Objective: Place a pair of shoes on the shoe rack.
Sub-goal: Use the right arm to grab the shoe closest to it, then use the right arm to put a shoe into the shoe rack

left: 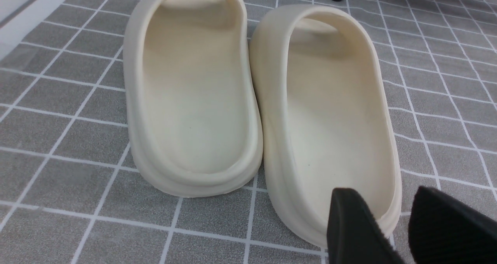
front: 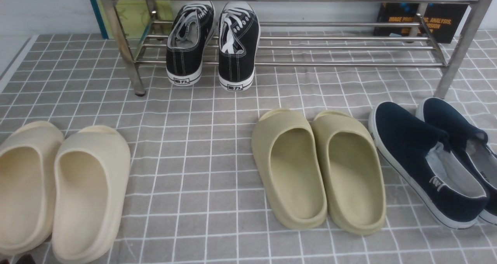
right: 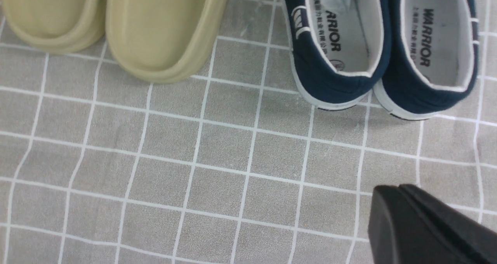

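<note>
Navy-blue canvas slip-on shoes (front: 411,139) with white rubber soles lay side by side on the right gripper's side of a grey checked cloth (front: 194,139) in the front view, toes toward the chrome tube shoe rack (front: 310,64) but short of it, on the cloth rather than on its bars. A pair of black lace-up sneakers with white laces (front: 237,42) sat on the rack's low shelf, heels hanging over the front bar. Olive-green foam slides (front: 287,171) lay just beside the navy pair, toward the left arm's side, and cream foam slides (front: 89,186) lay well apart on the far left.

From the left wrist, the left gripper (left: 384,202) hung over the heel end of one cream foam slide (left: 330,112), its two black fingers (left: 349,225) parted with a clear gap and nothing between them.

From the right wrist, the right gripper (right: 400,194) had its black fingers pressed together on nothing. The navy-blue canvas slip-on shoes (right: 334,77) lay ahead of its tips, heels toward it, near but apart, with bare cloth (right: 233,159) between. The olive-green foam slides (right: 155,31) lay ahead too, farther off toward the left arm's side.
</note>
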Controlling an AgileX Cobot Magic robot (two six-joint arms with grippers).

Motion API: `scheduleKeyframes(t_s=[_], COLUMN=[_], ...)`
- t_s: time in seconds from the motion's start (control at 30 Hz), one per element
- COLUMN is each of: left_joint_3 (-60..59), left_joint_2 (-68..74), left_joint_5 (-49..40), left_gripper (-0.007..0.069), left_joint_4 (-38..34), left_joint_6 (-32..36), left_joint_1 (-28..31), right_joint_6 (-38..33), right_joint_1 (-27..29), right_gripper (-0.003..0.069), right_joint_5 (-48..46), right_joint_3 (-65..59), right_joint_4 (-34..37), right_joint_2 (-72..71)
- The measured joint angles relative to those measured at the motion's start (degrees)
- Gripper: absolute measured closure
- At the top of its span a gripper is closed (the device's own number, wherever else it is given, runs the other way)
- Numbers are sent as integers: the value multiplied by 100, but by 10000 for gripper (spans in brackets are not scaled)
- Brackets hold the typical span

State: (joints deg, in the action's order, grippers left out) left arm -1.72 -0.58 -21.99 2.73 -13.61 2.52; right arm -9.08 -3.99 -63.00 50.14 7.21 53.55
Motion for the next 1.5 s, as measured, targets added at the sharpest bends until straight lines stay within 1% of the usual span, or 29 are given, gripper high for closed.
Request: scheduleKeyframes(t_s=[0.07, 0.17, 0.23, 0.27, 0.3, 0.33, 0.4, 0.43, 0.47, 0.57, 0.7, 0.8, 0.83, 0.87, 0.9, 1.0, 1.03, 1.2, 1.27, 1.3, 1.37, 1.4, 1.5], left_joint_3=[0, 0, 0, 0, 0, 0, 0, 0, 0, 0, 0, 0, 0, 0, 0, 0, 0, 0, 0, 0, 0, 0, 0], left_joint_2=[0, 0, 0, 0, 0, 0, 0, 0, 0, 0, 0, 0, 0, 0, 0, 0, 0, 0, 0, 0, 0, 0, 0], left_joint_5=[0, 0, 0, 0, 0, 0, 0, 0, 0, 0, 0, 0, 0, 0, 0, 0, 0, 0, 0, 0, 0, 0, 0], left_gripper=[387, 387, 387, 387, 387, 387, 387, 387, 387, 387, 387, 387, 387, 387, 387, 387, 387, 387, 387, 387, 387, 387, 387], left_joint_4=[0, 0, 0, 0, 0, 0, 0, 0, 0, 0, 0, 0, 0, 0, 0, 0, 0, 0, 0, 0, 0, 0, 0], left_joint_6=[0, 0, 0, 0, 0, 0, 0, 0, 0, 0, 0, 0, 0, 0, 0, 0, 0, 0, 0, 0, 0, 0, 0], left_joint_1=[0, 0, 0, 0, 0, 0, 0, 0, 0, 0, 0, 0, 0, 0, 0, 0, 0, 0, 0, 0, 0, 0, 0], right_joint_6=[0, -5, -5, -10, -8, -12, -18, -18, -18, -18, -18, -18, -18, -18, -18, -18, -18, -18, -18, -18, -18, -18, -18], right_joint_1=[-206, -297, -311, -317, -325, -336, -336, -336, -336, -336, -336, -336, -336, -336, -343, -355, -370, -620, -905, -929, -1188, -1201, -1281], right_gripper=[630, 563, 478, 421, 402, 327, 255, 255, 210, 179, 198, 283, 322, 330, 401, 577, 610, 612, 612, 612, 612, 612, 612], right_joint_5=[0, 7, 27, 56, 62, 128, 265, 265, 425, 725, 1087, 1299, 1299, 1299, 1299, 1288, 1288, 1166, 691, 650, 149, 85, -250], right_joint_3=[188, 341, 467, 562, 575, 688, 759, 766, 790, 801, 801, 804, 808, 808, 822, 828, 828, 873, 1141, 1141, 1627, 1666, 2357], right_joint_4=[-6, -6, -6, -11, -16, -61, -111, -111, -155, -213, -382, -539, -528, -528, -474, -405, -405, -484, -475, -469, -469, -469, -475], right_joint_2=[560, 1073, 1494, 1775, 1814, 2154, 2440, 2476, 2720, 3268, 3757, 4142, 4199, 4199, 4228, 4230, 4215, 3942, 3606, 3606, 3365, 3346, 3316])
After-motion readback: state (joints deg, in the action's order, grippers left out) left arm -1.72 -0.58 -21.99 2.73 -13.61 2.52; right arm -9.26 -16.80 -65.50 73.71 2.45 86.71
